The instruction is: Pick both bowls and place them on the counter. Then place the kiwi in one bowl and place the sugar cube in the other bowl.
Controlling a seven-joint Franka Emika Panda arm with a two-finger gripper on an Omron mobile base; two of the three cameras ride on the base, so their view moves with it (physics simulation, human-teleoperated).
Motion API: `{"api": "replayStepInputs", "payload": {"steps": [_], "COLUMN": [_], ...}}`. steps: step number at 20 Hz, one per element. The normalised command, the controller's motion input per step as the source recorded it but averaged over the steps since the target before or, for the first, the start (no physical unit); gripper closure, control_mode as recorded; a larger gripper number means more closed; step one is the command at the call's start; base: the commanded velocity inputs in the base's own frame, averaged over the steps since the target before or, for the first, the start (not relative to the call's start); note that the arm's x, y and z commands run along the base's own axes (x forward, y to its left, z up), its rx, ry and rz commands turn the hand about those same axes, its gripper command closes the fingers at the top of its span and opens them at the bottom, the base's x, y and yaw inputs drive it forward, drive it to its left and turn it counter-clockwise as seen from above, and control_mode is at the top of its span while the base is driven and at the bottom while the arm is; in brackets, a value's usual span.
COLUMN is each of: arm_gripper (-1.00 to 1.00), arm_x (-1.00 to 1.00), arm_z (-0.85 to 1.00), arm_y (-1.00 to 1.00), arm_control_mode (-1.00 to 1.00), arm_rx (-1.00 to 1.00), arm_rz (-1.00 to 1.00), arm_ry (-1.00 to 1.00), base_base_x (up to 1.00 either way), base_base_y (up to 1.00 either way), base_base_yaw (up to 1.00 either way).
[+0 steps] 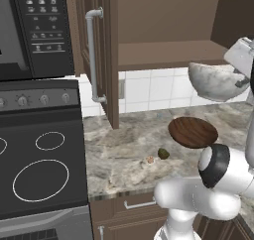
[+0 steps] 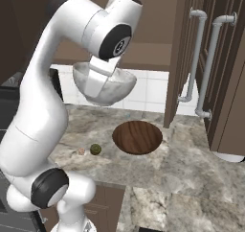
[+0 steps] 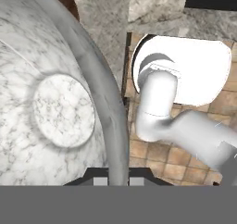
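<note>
The gripper (image 3: 119, 179) grips the marbled bowl (image 1: 214, 81) by its rim, high above the counter (image 1: 124, 154) and the wooden bowl (image 1: 192, 132), so a loose pinch could drop it.

Grey-white marbled bowl (image 1: 214, 81), dark brown wood-grain bowl (image 1: 192, 132), olive kiwi (image 1: 163, 153), tan sugar cube (image 1: 150, 160), grey-beige marbled counter (image 1: 119, 154).

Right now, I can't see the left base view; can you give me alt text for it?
The marbled bowl hangs in the air at the claw, above the counter. Below it the wooden bowl sits on the counter, with the kiwi and sugar cube beside it, stovetop at left.
</note>
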Motion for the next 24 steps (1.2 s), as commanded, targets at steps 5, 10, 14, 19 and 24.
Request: {"api": "replayStepInputs", "payload": {"steps": [5,10,14,19,24], "arm_gripper": [1.00,1.00,1.00,1.00,1.00], "arm_x": [-0.46,-0.15,0.07,0.31,0.52], "arm_z": [-0.39,-0.53,-0.53,-0.49,-0.38], "arm_y": [0.53,0.52,0.34,0.27,0.26], "arm_control_mode": [-1.00,-1.00,-1.00,-1.00,-1.00], "arm_rx": [0.00,0.00,0.00,0.00,0.09], "arm_rz": [0.33,0.51,0.55,0.44,0.19], "arm_ry": [0.03,0.00,-0.01,0.00,0.00], "base_base_x": [0.00,0.00,0.00,0.00,0.00], "base_base_y": [0.00,0.00,0.00,0.00,0.00], "base_base_yaw": [0.00,0.00,0.00,0.00,0.00]}}
